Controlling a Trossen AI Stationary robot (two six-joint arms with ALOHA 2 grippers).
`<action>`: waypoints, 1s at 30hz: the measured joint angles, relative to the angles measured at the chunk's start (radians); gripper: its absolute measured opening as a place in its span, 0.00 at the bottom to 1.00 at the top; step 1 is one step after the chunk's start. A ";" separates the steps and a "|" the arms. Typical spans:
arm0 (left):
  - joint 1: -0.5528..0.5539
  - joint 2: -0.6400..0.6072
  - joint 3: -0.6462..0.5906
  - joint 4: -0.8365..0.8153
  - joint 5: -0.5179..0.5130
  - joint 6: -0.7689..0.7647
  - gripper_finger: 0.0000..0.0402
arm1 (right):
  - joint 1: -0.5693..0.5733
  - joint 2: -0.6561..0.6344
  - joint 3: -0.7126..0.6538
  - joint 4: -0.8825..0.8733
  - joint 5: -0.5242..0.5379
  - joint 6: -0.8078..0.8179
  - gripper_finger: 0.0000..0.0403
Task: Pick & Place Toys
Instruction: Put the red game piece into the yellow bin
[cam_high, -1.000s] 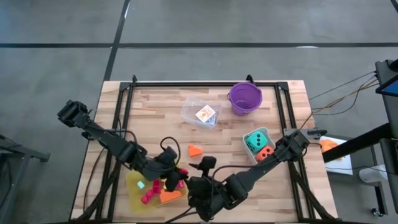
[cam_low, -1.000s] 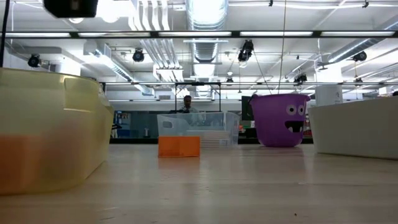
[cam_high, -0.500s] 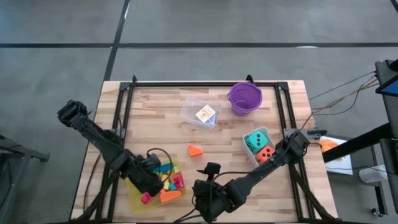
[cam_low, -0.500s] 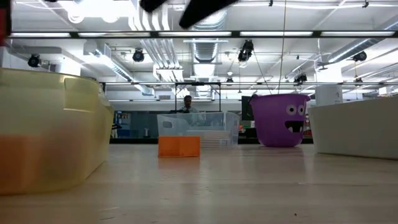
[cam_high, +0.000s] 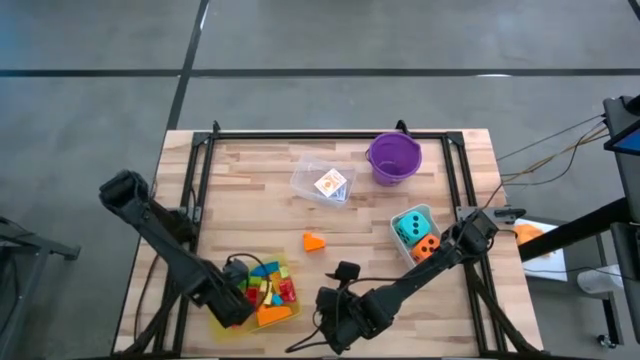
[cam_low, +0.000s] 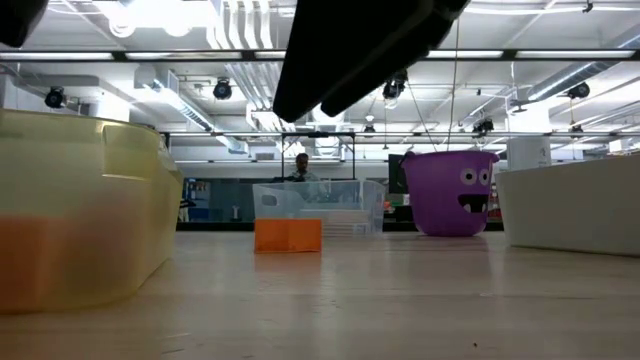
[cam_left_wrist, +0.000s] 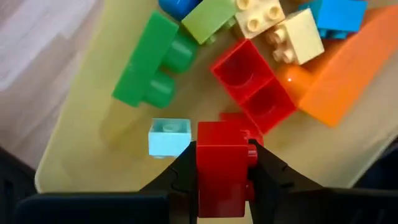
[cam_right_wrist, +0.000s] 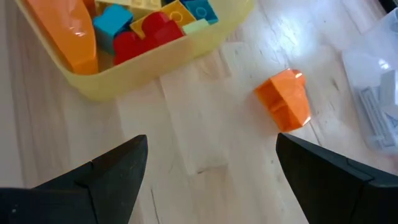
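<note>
A flat yellow tray (cam_high: 222, 322) near the table's front left holds several bright bricks (cam_left_wrist: 144, 73) and an orange wedge (cam_left_wrist: 348, 81). My left gripper (cam_high: 232, 300) points down over the tray's left part, shut on a red brick (cam_left_wrist: 221, 167). A lone orange wedge (cam_high: 314, 241) lies on the bare wood mid-table. My right gripper (cam_right_wrist: 210, 146) hangs open, slanting down, near the front edge, to the right of the tray, touching nothing. A teal die (cam_high: 412, 223) and an orange die (cam_high: 427, 246) sit in a tub at the right. My left gripper pinches the red brick by two opposite side faces (cam_left_wrist: 203, 163) between its two fingers, coming from above and pointing down. The brick sits upright in the hold, above the tray's floor and beside a small light-blue brick (cam_left_wrist: 169, 135); whether it touches the bricks under it I cannot tell.
A clear tub (cam_high: 323, 180) with a card pack and a purple bucket (cam_high: 394, 157) stand at the far side. The white tub (cam_high: 400, 238) with the dice is at the right edge. Bare wood lies between the tray and the lone wedge.
My left gripper has carried the red brick across the tray toward the table's left and near edges, come down, and tipped to point straight down. My right gripper has sunk toward the table near the front edge; its dark body now fills the top of the low view.
</note>
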 joint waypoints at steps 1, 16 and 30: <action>0.006 0.010 0.000 0.001 0.003 0.013 0.20 | 0.000 0.000 -0.002 0.001 -0.002 0.000 0.87; 0.038 0.203 -0.002 0.010 0.012 0.107 0.20 | 0.001 0.000 0.028 0.002 -0.011 -0.094 0.87; 0.043 0.237 -0.027 0.101 -0.011 0.130 0.20 | -0.004 0.000 0.030 0.003 -0.012 -0.116 0.87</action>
